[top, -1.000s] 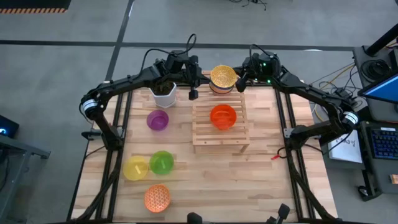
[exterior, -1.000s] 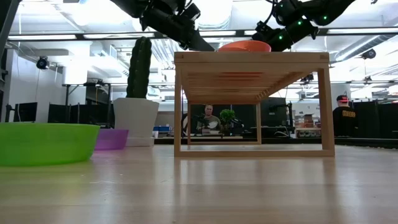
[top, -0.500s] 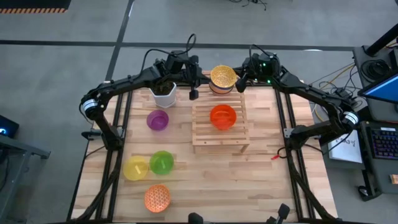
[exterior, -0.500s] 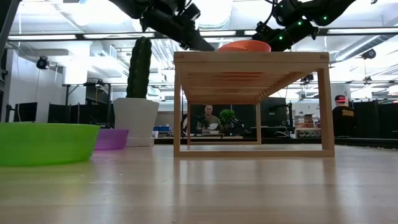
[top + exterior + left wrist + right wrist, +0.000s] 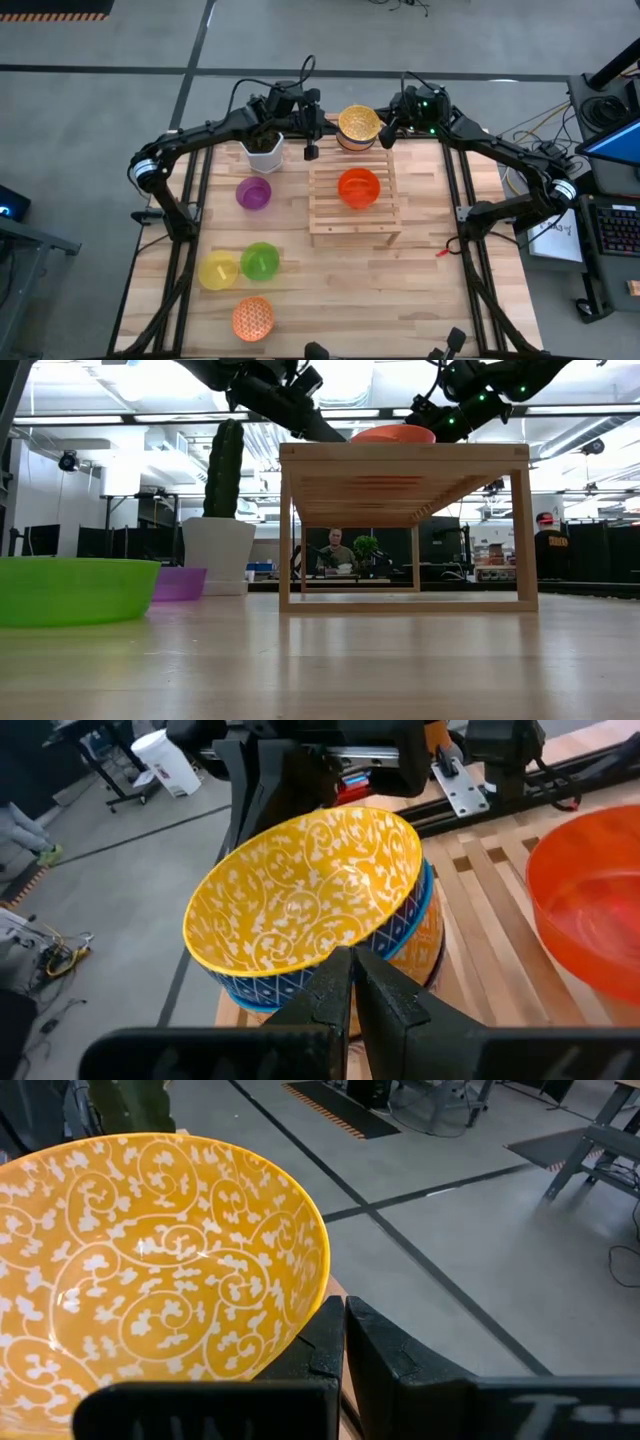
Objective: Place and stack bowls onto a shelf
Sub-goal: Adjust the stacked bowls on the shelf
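A yellow bowl with white scrollwork sits tilted in a blue-white patterned bowl. This stack stands on the far end of the wooden slatted shelf. A red-orange bowl rests on the shelf's middle slats. My left gripper is shut at the stack's side toward the table's left. My right gripper is shut at the opposite side, just under the yellow bowl's rim. My left gripper's shut fingertips stand against the stack where the yellow bowl's rim meets the blue-white bowl. They slant down from the table's far left. The tips hide the exact spot. My right gripper's shut fingertips lie against the yellow bowl's outer wall just below its rim. They come nearly level from the table's far right. The bowl stays in the stack, tilted.
A white pot with a cactus stands left of the shelf's far end, under my left arm. On the left half of the table sit a purple bowl, a green bowl, a plain yellow bowl and an orange lattice bowl.
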